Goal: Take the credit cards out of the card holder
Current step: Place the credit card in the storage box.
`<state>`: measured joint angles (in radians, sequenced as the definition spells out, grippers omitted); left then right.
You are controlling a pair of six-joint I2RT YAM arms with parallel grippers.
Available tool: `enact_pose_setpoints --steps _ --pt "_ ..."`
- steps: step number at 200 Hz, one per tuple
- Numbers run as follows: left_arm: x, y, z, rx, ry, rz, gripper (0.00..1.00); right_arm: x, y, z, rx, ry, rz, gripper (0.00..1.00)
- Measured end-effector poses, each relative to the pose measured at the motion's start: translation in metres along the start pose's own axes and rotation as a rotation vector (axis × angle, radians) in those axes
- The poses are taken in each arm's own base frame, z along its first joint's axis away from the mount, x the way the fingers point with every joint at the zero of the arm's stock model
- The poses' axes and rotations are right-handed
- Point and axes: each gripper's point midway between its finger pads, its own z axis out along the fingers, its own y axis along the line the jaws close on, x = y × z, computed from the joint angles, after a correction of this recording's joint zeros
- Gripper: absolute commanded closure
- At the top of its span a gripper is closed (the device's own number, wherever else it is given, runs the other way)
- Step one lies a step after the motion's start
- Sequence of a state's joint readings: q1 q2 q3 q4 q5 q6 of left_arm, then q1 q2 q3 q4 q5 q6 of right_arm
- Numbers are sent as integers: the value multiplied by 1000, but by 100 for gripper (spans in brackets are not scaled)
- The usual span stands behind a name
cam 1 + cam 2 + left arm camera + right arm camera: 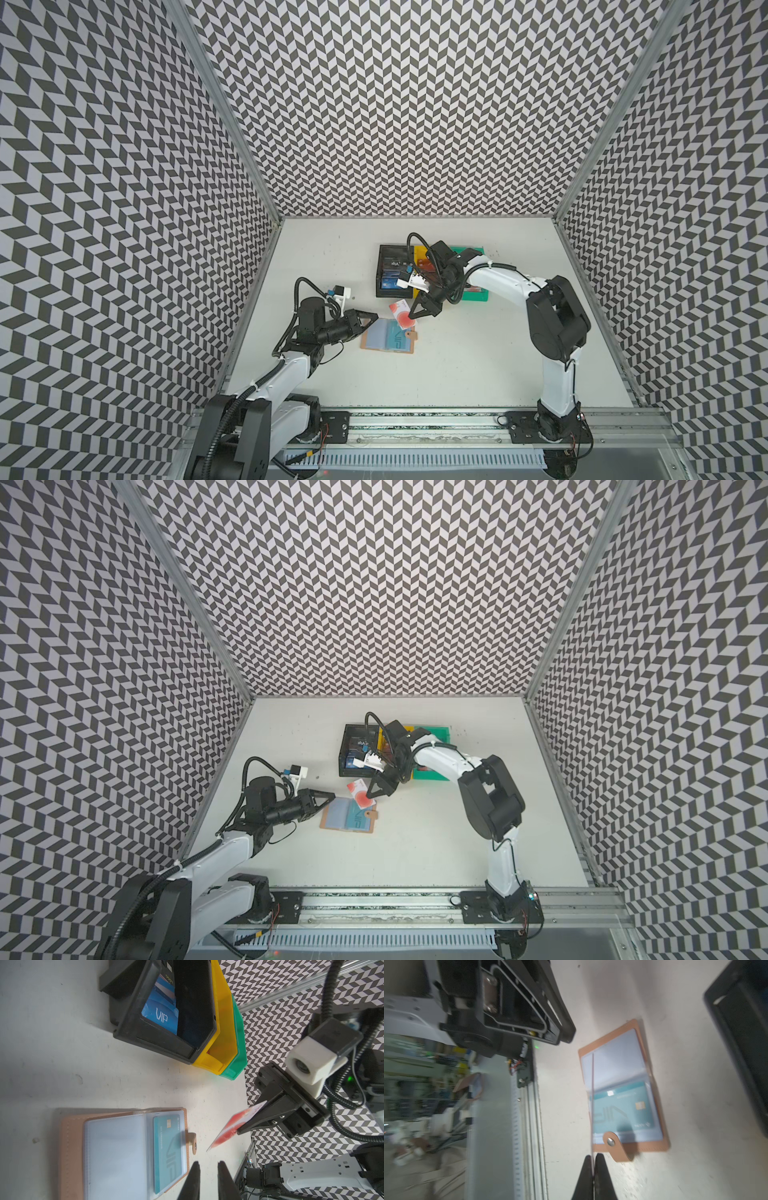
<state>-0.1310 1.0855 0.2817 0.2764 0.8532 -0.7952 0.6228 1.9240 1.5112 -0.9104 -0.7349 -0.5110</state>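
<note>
1. Card holder [388, 337] lies open on the counter [457, 365]: tan leather-like cover, snap tab [192, 1140], pale blue clear sleeves [114, 1157], one showing a teal card [168, 1153] lettered "VIP".
2. Right gripper [413, 318] pinches a white card [399, 309] with red circles, raised beside the holder.
3. Left gripper [208, 1165]: narrow gap, empty.
4. Black bin [158, 1041] holds a blue card [160, 1014] reading "VIP".

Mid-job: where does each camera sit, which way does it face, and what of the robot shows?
Top views: overhead, looking down at the table; left arm and right arm show.
Left wrist: behind the open left end effector, facing the card holder; right end effector shows, gripping the white card.
Right wrist: behind the right end effector, facing the card holder; left end effector shows.
Shared: both wrist views show the teal card.
</note>
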Motion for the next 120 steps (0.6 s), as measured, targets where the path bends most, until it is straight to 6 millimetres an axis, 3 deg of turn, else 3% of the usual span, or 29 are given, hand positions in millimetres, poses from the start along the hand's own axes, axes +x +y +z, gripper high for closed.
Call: enact_pose_setpoints --steps 41,63,120 --pt "-1 2 2 -11 5 0 82 -7 -12 -69 345 55 -167 100" --pt "-1 5 3 -16 10 -4 82 -10 -31 -102 526 128 -236 100" --pt "1 11 5 -29 24 -24 83 49 -81 -164 743 485 -343 100"
